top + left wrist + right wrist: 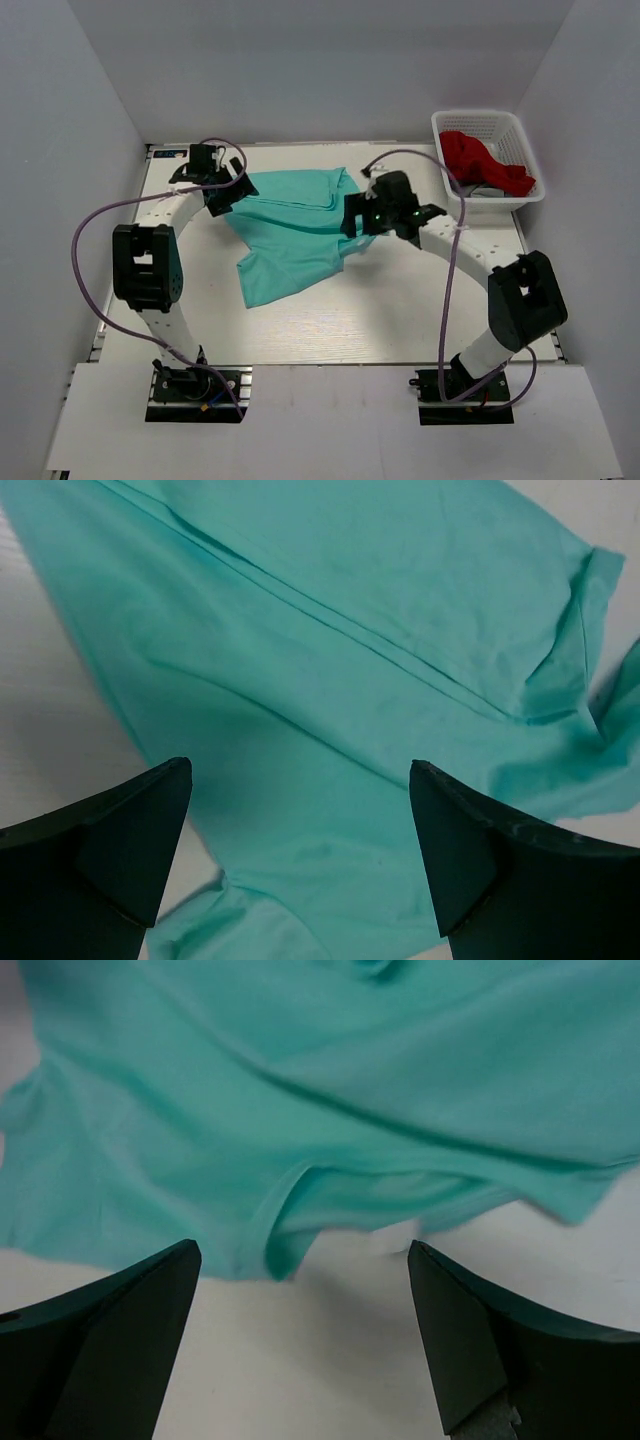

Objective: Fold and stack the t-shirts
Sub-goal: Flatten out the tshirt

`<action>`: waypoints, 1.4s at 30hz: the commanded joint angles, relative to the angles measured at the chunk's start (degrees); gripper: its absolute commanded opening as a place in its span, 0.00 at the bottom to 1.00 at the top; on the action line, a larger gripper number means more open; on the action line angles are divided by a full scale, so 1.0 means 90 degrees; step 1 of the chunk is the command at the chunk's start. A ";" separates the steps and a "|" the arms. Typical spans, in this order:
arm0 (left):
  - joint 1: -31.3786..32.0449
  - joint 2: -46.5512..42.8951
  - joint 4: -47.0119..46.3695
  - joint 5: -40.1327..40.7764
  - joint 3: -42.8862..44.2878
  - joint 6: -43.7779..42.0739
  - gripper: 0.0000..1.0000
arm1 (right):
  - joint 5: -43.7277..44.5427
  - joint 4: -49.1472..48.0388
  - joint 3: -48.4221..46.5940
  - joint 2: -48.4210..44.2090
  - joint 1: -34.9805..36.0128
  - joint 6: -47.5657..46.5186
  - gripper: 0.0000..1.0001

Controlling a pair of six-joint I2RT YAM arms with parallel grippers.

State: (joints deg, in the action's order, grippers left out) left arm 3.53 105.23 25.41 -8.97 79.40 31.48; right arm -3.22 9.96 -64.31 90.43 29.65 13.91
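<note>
Our left gripper (298, 780) and right gripper (300, 1255) gape wide, holding nothing, one at each side of the shirt (295, 235), rumpled on the table (400, 310); we judge they flank it to spread it flat.

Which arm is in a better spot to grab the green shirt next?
Probably the left. The left gripper hangs open over the shirt itself. The right gripper is open over bare table, the shirt's edge just ahead.
</note>
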 commanded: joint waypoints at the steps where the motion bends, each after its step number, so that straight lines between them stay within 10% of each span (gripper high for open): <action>1: 0.0057 -0.0179 -0.0022 -0.0810 -0.0256 -0.0178 1.00 | -0.0316 -0.0100 0.0319 -0.0155 0.0290 0.0329 0.90; 12: 0.2057 -0.2971 -0.0100 -0.0206 -0.3011 -0.0002 1.00 | 0.2251 0.0427 0.0984 -0.0449 -0.0061 0.1452 0.90; 32: 0.4656 -0.0970 0.0936 0.2216 -0.2269 -0.0793 0.84 | 0.1404 0.0739 -0.1173 0.1933 -0.1116 0.1218 0.74; 42: 0.4657 -0.0745 0.1074 0.2833 -0.2337 -0.0520 0.02 | 0.0720 0.0310 -0.0912 0.2218 -0.1136 0.1228 0.45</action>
State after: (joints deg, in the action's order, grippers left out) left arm 45.34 98.54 34.22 14.04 58.67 26.57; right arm 5.37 14.81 -73.10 111.42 19.81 25.02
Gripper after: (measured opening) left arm 0.083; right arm 0.474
